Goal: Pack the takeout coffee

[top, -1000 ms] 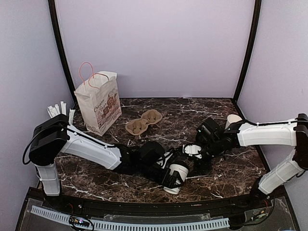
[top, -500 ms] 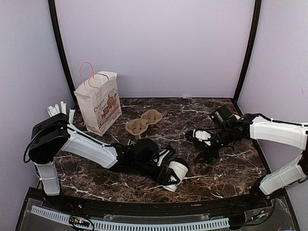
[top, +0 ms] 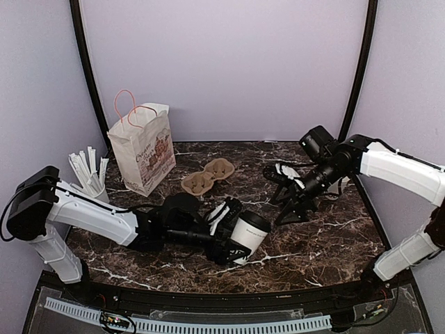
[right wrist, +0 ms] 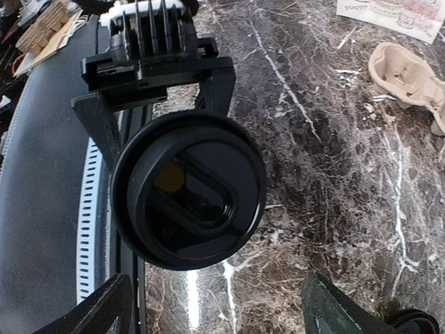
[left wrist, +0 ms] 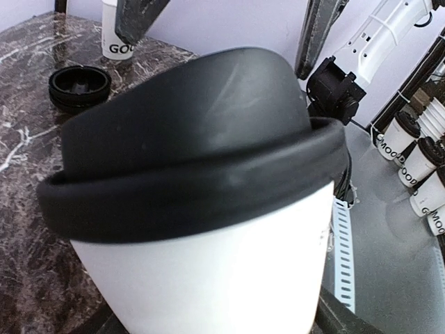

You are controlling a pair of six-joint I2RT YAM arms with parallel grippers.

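We record a marble table (top: pixel 334 236) with a paper bag (top: pixel 142 149) upright at its far left. Right end effector (top: pixel 281 195): fingers spread wide, raised over the right side. Left end effector (top: pixel 233 238): pinching the coffee (top: pixel 248 233), which is tilted at front centre with its lid toward the right arm, well apart from the bag.

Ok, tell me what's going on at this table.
The left gripper grips the takeout coffee, a lidded white cup, tilted near the front middle of the table. The right gripper hangs open and empty over the right side. The paper bag stands at the back left with a cardboard cup carrier beside it. The cup is not yet in the bag.
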